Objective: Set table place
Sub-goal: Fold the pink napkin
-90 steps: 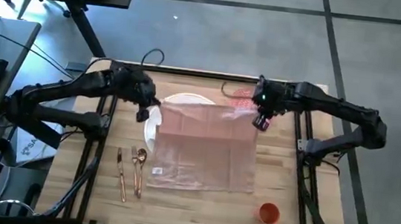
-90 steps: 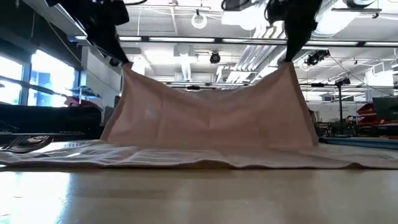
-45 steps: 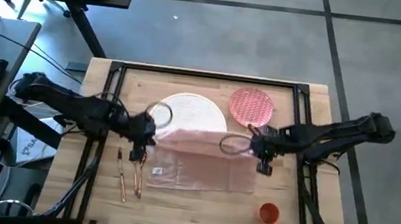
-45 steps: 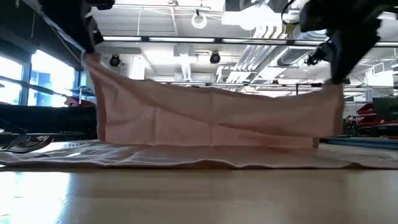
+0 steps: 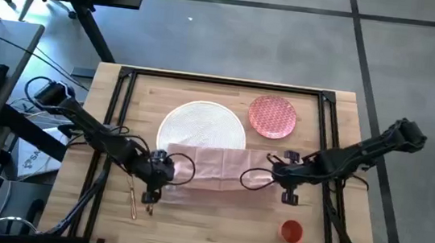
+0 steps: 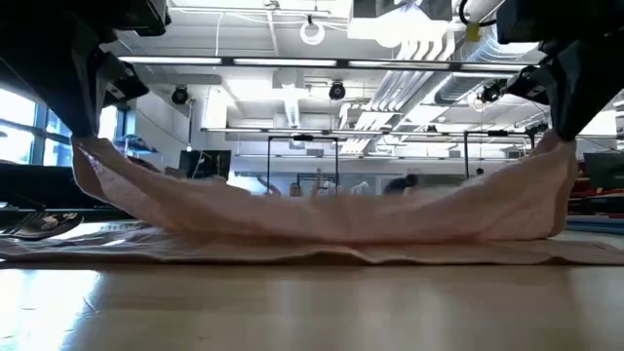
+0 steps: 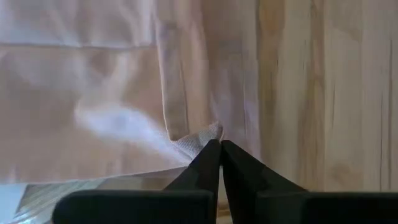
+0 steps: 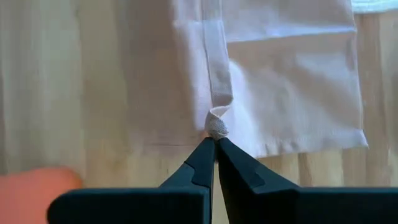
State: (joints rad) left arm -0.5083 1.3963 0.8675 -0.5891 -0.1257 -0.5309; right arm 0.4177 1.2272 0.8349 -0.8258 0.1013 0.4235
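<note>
High view: L fingers (image 5: pixel 154 181) & R fingers (image 5: pixel 286 182) each pinch a napkin (image 5: pixel 209 166) corner; no legible writing.

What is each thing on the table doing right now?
Napkin: folded over, two corners held up, middle sagging.
Left tool: shut on a napkin corner.
Right tool: shut on the other corner.
White plate: flat, near edge under the napkin.
Pink plate: flat, bare.
Orange cup: upright, alone.
</note>
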